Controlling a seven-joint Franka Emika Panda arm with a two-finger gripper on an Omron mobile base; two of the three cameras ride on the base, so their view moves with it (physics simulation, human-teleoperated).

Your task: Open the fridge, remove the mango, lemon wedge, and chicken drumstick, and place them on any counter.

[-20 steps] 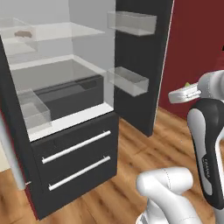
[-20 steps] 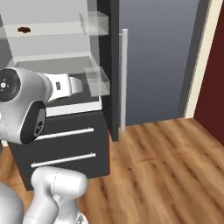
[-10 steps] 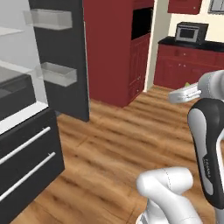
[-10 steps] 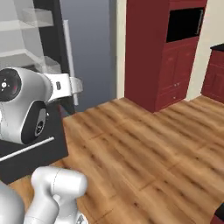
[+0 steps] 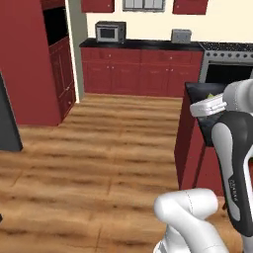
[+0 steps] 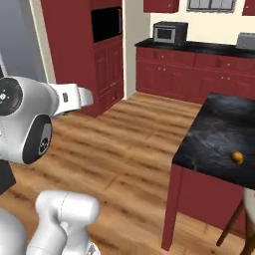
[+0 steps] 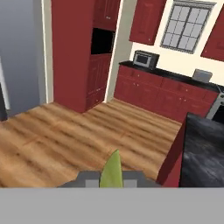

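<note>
base swung from fridge (image 5: 7, 123) to counter (image 6: 219, 134).

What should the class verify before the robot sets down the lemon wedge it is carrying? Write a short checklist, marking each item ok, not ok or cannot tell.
1. Lemon wedge held in the gripper: ok; the yellow-green sliver stands up between the tips in the hand view.
2. Counter in sight: ok; its black marbled top lies ahead to the right.
3. Free spot on the top: ok; bare stone lies around the mango.
4. Mango already delivered: ok; it rests on the counter.
5. Gripper over the counter: not ok; the hand view looks mostly over the wooden floor, with the counter off to one side.
6. Chicken drumstick delivered: cannot tell.
</note>
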